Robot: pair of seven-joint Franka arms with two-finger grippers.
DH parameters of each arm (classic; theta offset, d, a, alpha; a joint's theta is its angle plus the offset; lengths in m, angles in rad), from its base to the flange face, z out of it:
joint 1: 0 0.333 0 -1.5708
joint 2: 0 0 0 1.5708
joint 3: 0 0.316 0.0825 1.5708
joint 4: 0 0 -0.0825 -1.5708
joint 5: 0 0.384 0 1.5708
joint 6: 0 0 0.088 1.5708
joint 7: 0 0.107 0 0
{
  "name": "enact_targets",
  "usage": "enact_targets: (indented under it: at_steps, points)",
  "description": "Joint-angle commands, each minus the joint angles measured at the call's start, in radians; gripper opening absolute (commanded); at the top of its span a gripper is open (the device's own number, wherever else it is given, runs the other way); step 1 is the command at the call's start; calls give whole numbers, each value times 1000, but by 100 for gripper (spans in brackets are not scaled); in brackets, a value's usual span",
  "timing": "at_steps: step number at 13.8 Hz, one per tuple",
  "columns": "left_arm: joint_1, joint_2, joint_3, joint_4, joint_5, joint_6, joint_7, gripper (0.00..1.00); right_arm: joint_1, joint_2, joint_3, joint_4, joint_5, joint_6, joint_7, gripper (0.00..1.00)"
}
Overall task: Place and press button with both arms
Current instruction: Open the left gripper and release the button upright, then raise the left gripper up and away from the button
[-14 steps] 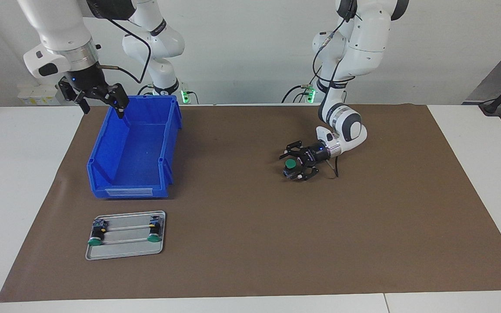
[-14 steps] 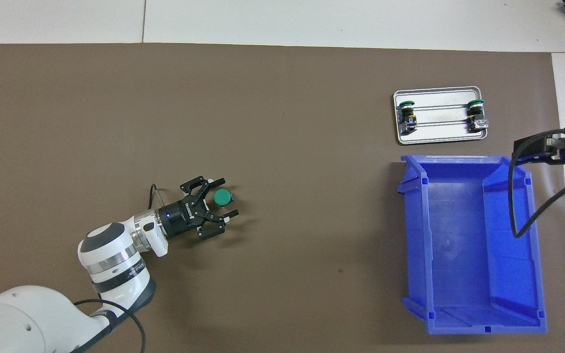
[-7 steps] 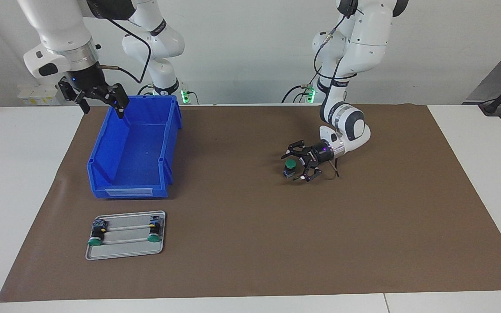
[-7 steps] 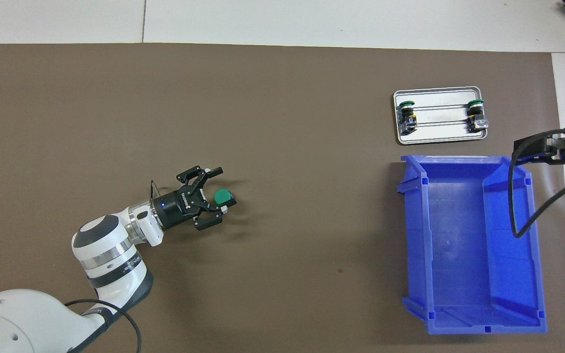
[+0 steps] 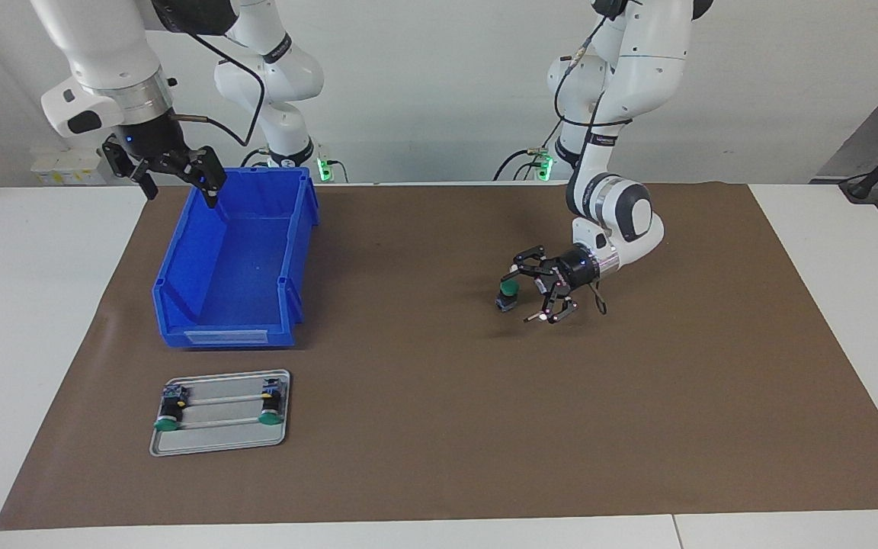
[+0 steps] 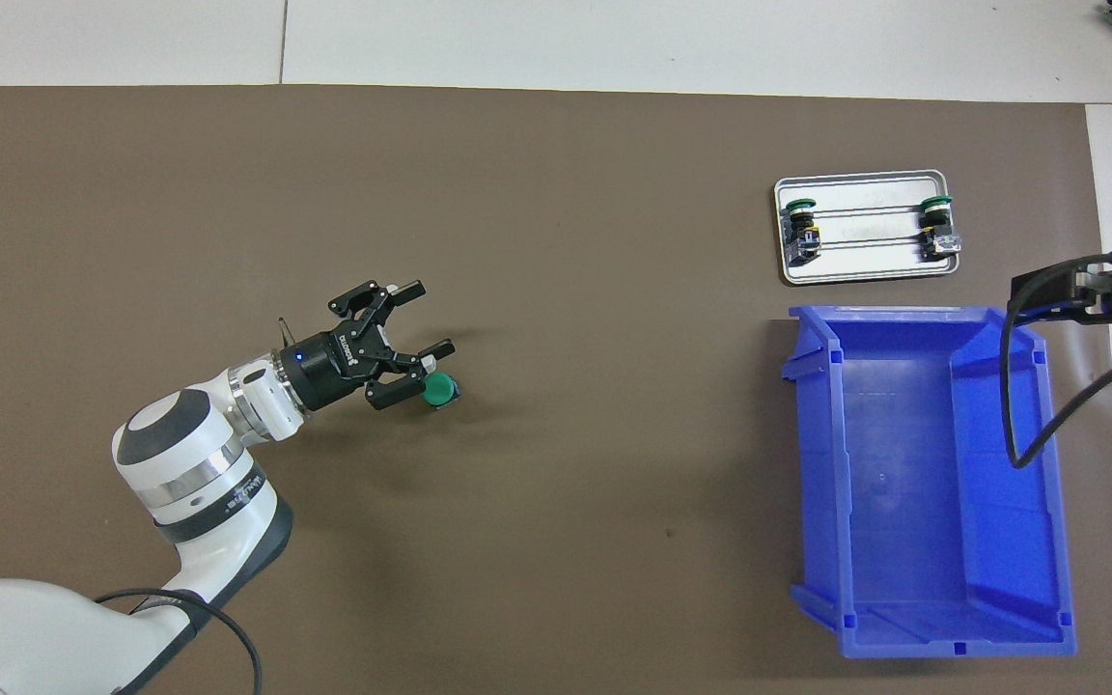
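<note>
You've got the button [image 5: 508, 293] standing on the brown mat [image 5: 424, 457], green cap up, roughly mid-mat and toward the left arm's end of the table. The left gripper [image 5: 533, 292] is rising well above the table beside it w/ jaws spread wide, holding nothing; in the overhead view one finger [image 6: 400, 386] looks right against the cap, the other is well clear. Whether it actually touches, you can't tell.

The right gripper [image 5: 172, 178] hangs in the air over the bin [image 5: 237, 263] edge nearest the tray, at the right arm's end of the table. Jaws wide, empty (this arm just waits).

The bin is blue and has nothing in it. Past its open front, nearer the mat's edge farthest from the robots, lies a small metal tray [image 5: 219, 435] w/ two more buttons [image 5: 170, 415] [image 5: 270, 408] lying on their sides, one at each end of the tray.
</note>
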Motion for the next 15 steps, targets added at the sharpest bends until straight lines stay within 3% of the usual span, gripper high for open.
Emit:
enact_targets:
  at_steps: [1, 6, 10, 15]
  points:
    - [-9, -9, 0, 89, -1, 76, -138, 94, -8, -25, 5, -27, 1, 10, -28, 100]
    - [-21, -26, -8, 248, 51, 278, -439, 94, -8, -25, 5, -27, -1, 10, -28, 100]
    - [-17, -53, -6, 321, 264, 316, -707, 94, -8, -25, 5, -27, 1, 10, -28, 100]
    - [-9, -95, 0, 342, 554, 314, -939, 94, -8, -25, 5, -27, 1, 10, -28, 100]
